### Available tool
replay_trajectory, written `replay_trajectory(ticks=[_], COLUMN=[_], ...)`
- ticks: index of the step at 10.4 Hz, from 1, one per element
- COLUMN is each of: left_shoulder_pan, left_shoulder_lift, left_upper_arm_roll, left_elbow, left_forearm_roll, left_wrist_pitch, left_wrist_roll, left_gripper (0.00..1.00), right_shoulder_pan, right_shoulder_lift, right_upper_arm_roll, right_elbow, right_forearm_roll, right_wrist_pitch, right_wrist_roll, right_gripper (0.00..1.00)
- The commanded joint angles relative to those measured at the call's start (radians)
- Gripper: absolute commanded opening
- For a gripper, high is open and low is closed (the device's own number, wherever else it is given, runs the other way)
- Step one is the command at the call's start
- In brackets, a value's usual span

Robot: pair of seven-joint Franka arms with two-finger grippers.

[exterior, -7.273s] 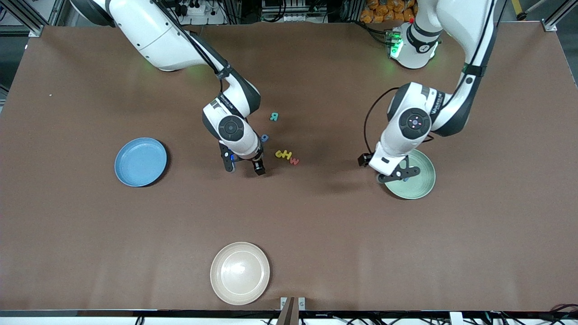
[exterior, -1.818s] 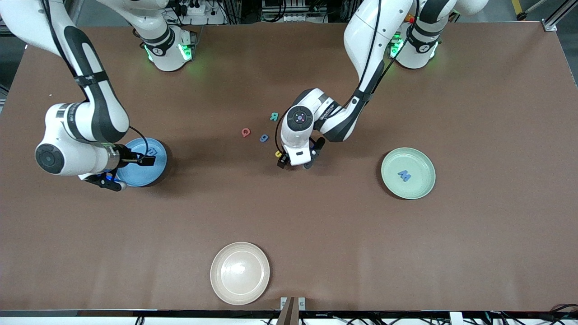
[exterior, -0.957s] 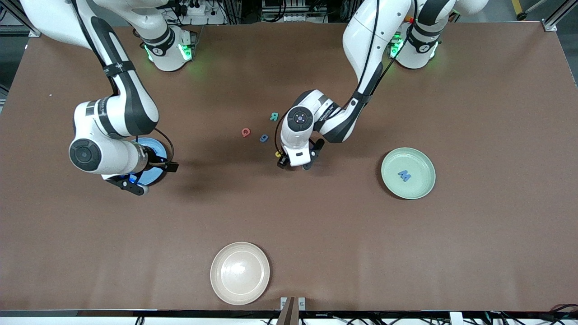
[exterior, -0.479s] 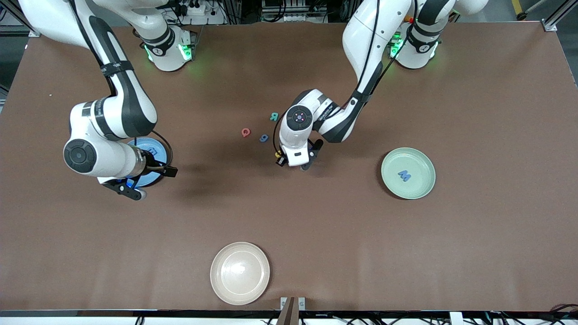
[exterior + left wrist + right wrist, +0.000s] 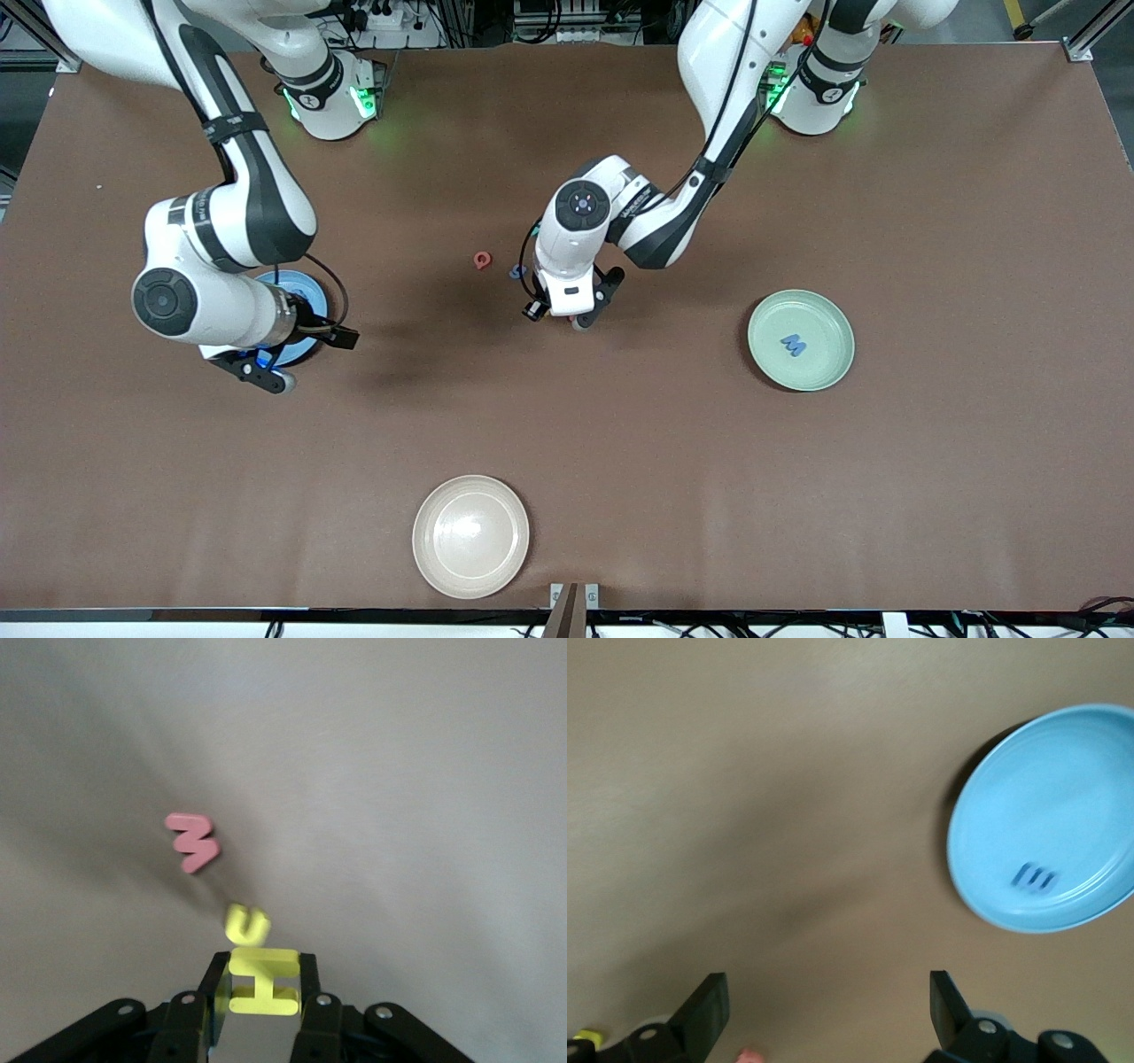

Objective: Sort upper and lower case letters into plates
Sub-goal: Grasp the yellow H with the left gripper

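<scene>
Brown surface (image 5: 673, 461), two arms. Left gripper (image 5: 262, 985): pinching yellow H (image 5: 263, 981), with yellow u (image 5: 246, 924) and pink w (image 5: 193, 841) just ahead of it. Lift straight, carry to mint plate (image 5: 824, 372). Right gripper (image 5: 824, 1010): spread, empty, beside blue plate (image 5: 1090, 788).

A cream-beige plate (image 5: 470, 536) sits on the brown bench (image 5: 886, 478), at the edge nearest the front camera. It holds nothing.
</scene>
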Motion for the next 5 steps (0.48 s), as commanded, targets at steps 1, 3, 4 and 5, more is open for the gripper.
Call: replay_trajectory(ticks=[1,3,4,5], left_shoulder_pan=[0.103,0.214,0.272,0.356], left_shoulder_lift=[-0.084,-0.133,-0.157,-0.183], left_upper_arm_roll=[-0.062,-0.123,-0.143,-0.18], left_elbow=[-0.027,-0.035,-0.04,-0.058], left_forearm_roll=[0.092,0.201,0.211,0.211], left_wrist_pitch=[-0.055,-0.139,-0.196,-0.26], left_wrist_roll=[0.063,0.23,0.367,0.505], left_gripper=[0.0,0.0,0.0,0.0], right_shoulder_pan=[0.016,0.053,0.091,0.132], right_shoulder_lift=[-0.002,0.013,0.03,0.048], right_upper_arm_roll=[0.05,0.096,0.096,0.096], right_elbow=[0.002,0.001,0.002,0.001], right_forearm_roll=[0.012,0.012,0.011,0.011], right_wrist_pitch=[0.042,0.123,0.152,0.196], right_wrist_roll=[0.12,0.265,0.327,0.374], right_gripper=[1.0,1.0,1.0,1.0])
